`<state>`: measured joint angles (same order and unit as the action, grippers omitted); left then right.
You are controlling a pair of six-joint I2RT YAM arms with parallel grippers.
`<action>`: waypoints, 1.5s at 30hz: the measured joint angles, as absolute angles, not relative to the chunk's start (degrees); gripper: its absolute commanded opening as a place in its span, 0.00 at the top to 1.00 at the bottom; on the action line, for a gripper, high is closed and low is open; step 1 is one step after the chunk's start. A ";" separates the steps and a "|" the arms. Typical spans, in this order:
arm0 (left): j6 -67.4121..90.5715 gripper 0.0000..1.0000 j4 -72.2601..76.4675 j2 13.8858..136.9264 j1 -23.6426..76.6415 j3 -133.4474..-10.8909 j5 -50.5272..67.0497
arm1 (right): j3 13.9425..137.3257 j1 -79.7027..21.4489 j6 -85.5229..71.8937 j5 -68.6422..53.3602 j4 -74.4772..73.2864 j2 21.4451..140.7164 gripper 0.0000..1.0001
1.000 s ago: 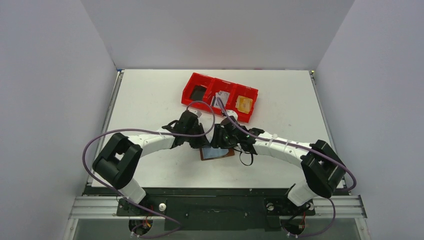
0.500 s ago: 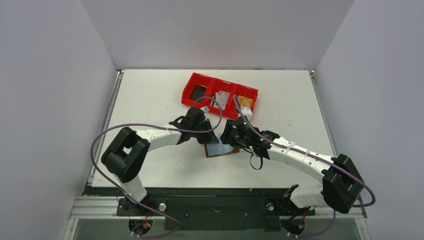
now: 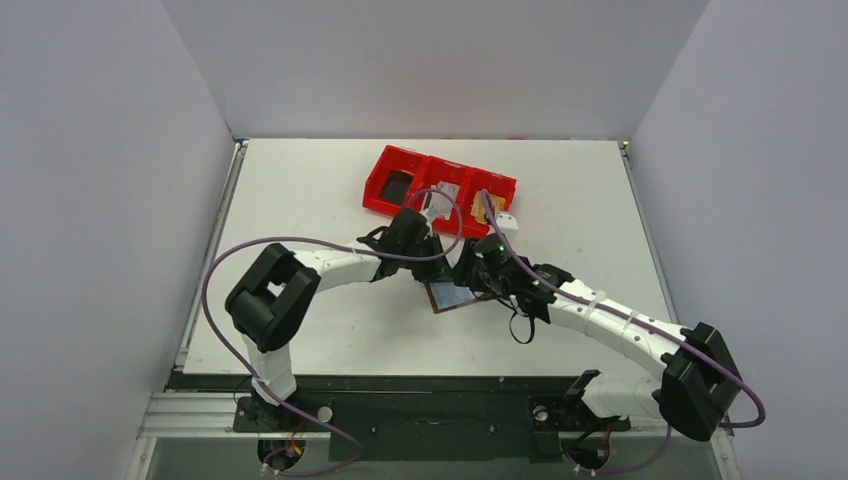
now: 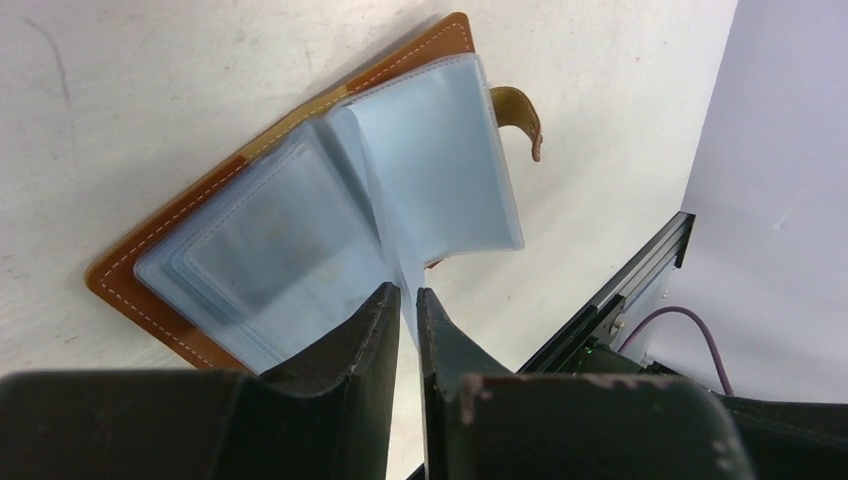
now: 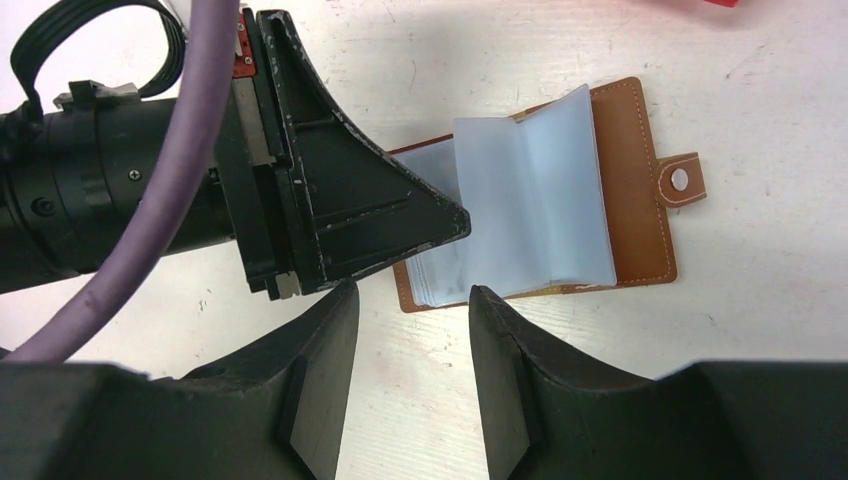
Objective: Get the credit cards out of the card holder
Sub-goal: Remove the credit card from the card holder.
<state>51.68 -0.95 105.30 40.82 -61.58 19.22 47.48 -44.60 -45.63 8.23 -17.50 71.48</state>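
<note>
The brown card holder (image 3: 458, 298) lies open on the table, its clear bluish plastic sleeves (image 5: 530, 200) fanned up. My left gripper (image 4: 407, 300) is opening slightly, letting go of one sleeve; from above it (image 3: 432, 262) is at the holder's far left corner. My right gripper (image 5: 410, 295) is open and empty, at the holder's far edge as seen from above, with its jaws on either side of bare table. A yellowish edge (image 5: 560, 291) shows under the sleeves. I cannot make out any credit card clearly. The snap tab (image 5: 681, 180) sticks out to the right.
A red three-compartment tray (image 3: 376, 178) stands behind the grippers, with a grey-white item (image 3: 445, 193) in its middle bin and a yellowish one (image 3: 492, 207) in its right bin. Purple cables loop over both arms. The table's front rail (image 4: 640, 270) is close.
Both grippers and the card holder have shifted right and slightly farther away. The left arm has stretched out, now letting go of the sleeve.
</note>
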 measured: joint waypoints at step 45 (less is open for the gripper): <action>49.84 0.83 -2.70 113.49 41.93 -65.82 23.24 | 43.22 -41.98 -44.58 7.16 -18.31 73.65 0.58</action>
<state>49.84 -2.70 113.49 41.93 -65.82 23.24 43.22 -41.98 -44.58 7.16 -18.31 73.65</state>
